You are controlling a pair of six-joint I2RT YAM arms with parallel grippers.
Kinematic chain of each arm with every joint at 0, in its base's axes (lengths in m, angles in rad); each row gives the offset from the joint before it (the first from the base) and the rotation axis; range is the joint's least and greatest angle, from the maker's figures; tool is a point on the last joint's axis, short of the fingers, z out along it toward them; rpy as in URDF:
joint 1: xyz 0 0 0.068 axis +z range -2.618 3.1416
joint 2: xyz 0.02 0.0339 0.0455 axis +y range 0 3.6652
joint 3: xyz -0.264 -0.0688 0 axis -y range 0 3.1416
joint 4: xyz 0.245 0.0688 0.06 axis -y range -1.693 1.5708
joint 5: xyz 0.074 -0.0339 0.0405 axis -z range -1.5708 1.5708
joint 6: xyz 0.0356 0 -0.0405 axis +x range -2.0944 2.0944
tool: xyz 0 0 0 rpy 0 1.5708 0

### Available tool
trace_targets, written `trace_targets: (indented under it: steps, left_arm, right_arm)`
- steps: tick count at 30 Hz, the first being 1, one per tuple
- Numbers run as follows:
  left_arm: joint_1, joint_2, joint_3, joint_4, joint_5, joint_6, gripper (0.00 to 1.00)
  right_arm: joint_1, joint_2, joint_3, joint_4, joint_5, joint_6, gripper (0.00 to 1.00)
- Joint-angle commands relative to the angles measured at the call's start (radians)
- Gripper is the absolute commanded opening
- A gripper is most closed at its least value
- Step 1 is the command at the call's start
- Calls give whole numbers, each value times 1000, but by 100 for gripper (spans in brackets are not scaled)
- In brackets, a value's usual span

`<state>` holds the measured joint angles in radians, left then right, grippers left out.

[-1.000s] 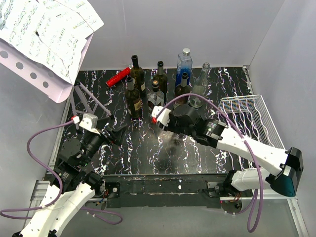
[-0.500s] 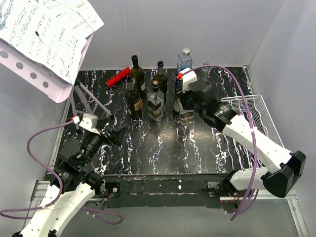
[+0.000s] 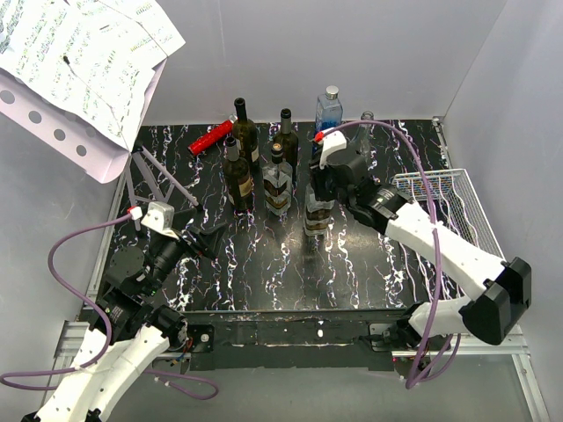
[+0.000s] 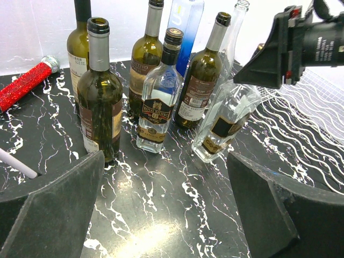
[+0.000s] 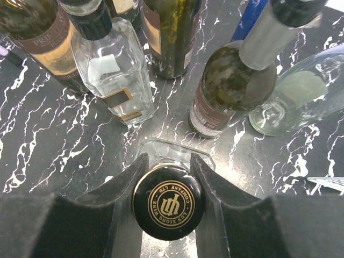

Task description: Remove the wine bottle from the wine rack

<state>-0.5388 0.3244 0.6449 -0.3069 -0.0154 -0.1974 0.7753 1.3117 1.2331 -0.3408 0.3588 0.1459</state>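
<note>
Right pincer (image 5: 167, 166) is clamped on the black screw cap with the gold logo (image 5: 168, 202), one pad pressed against each side, so the clear glass wine bottle (image 4: 224, 124) is held by its very top. The bottle is hung at a slant under the wrist. Its base looks to be set on the black marbled tabletop (image 3: 264, 272), or just about; actual contact can't be confirmed from these views.

What's changed: a second ago the right arm was laid low across the middle of the tabletop. Half a second ago it was swung up by the back row. Now the bottle is brought down a touch nearer, just in front of the dark green bottle with the silver neck (image 5: 231, 86) and beside the square clear bottle with the dark label (image 4: 158, 102).

The white wire-grid wine rack (image 3: 444, 202) is left well apart at the right edge, with nothing seen in it. So the lifting-off part can probably be called done; what's likely left is getting the bottle straightened up and let go without the neighbours being knocked, since it's packed tight in there.

Left pincer (image 4: 165, 161) is spread wide, nothing held, parked high at the near side facing the cluster.
</note>
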Motion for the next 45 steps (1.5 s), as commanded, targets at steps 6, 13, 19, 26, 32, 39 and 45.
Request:
trace_targets:
  steps: [6, 13, 19, 26, 32, 39, 45]
  left_arm:
    - [-1, 10, -2, 6, 0, 10, 98]
    - [-1, 13, 1, 6, 0, 10, 98]
    - [-1, 19, 1, 6, 0, 9, 98]
    - [-1, 24, -2, 8, 15, 9, 98]
    - [-1, 44, 1, 9, 49, 9, 98]
    - [-1, 67, -2, 11, 83, -5, 98]
    - [-1, 59, 4, -6, 117, -53, 98]
  right_arm:
    - [2, 43, 101, 112, 12, 40, 10]
    - [4, 58, 124, 68, 26, 44, 49]
    - [9, 40, 141, 49, 36, 12, 73]
    - [10, -18, 198, -49, 35, 6, 86]
    - [10, -181, 154, -135, 16, 169, 89]
    - [12, -380, 5, -179, -38, 300, 90]
    - [10, -494, -63, -273, -63, 360, 92]
